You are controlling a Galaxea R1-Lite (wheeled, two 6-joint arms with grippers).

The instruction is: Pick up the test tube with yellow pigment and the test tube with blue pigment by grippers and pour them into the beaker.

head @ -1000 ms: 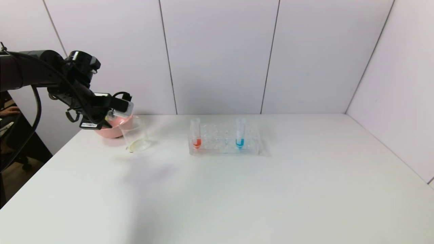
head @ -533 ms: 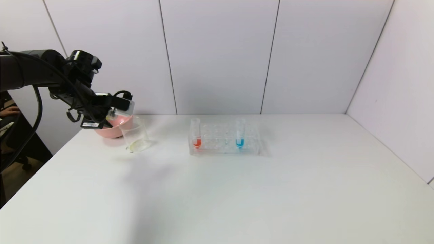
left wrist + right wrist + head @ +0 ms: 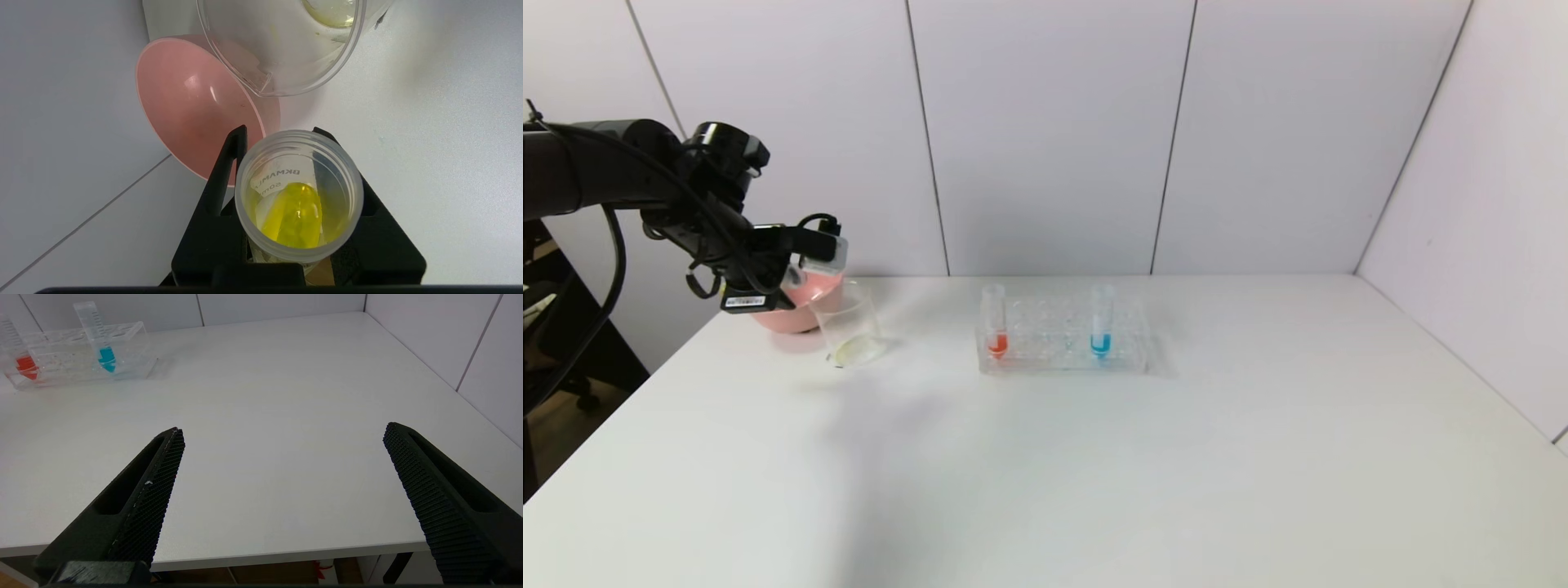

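My left gripper (image 3: 810, 255) is shut on the test tube with yellow pigment (image 3: 299, 196) and holds it tilted above the pink bowl (image 3: 788, 309), just left of the beaker (image 3: 849, 328). In the left wrist view the tube's open mouth faces the camera, yellow liquid still inside, with the beaker (image 3: 282, 49) beyond it. A thin yellow film lies on the beaker's bottom. The test tube with blue pigment (image 3: 1101, 320) stands in the clear rack (image 3: 1127, 347); it also shows in the right wrist view (image 3: 101, 337). My right gripper (image 3: 282, 433) is open and empty over the table's front edge.
A red-tipped tube (image 3: 995, 322) stands at the rack's left end. The pink bowl (image 3: 192, 110) touches the beaker at the table's far left, close to the back wall. White wall panels close off the back and the right side.
My left gripper has held still with the yellow tube. Beaker, rack and right arm have not moved.
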